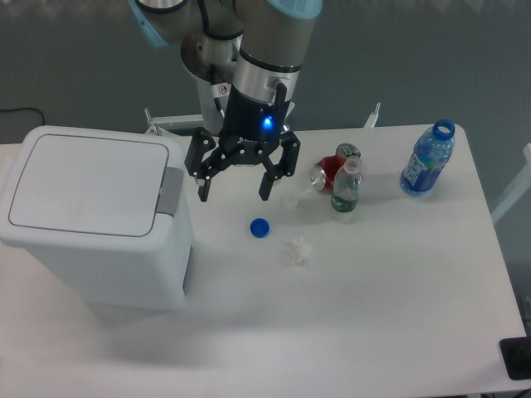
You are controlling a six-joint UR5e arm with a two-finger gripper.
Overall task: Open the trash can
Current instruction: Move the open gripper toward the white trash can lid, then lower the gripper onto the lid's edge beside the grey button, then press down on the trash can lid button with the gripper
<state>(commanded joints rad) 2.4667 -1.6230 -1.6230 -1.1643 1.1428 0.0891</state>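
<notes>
Desk: white desk fills the view, grey floor behind; its near half is bare.
Near clutter: a crumpled white scrap and a blue bottle cap lie just right of the bin.
Trash can: the trash can stands at the desk's left edge, lid flat and closed, grey push-button tab on the side facing me.
My end effector: the end effector hangs above the desk just right of the tab, fingers spread wide, holding nothing — clear of the bin.
Step in hand: I judge this the approach; the lid is not yet open.
Next move: shift left over the tab and press down on it — squarely, or a fingertip may slip off its edge.
Further back: a red can on its side, a small clear bottle touching it, a blue bottle well apart at the right.
Hard to tell: a small pale item near the can is too faint to name; the bin's far left side is cut off.
</notes>
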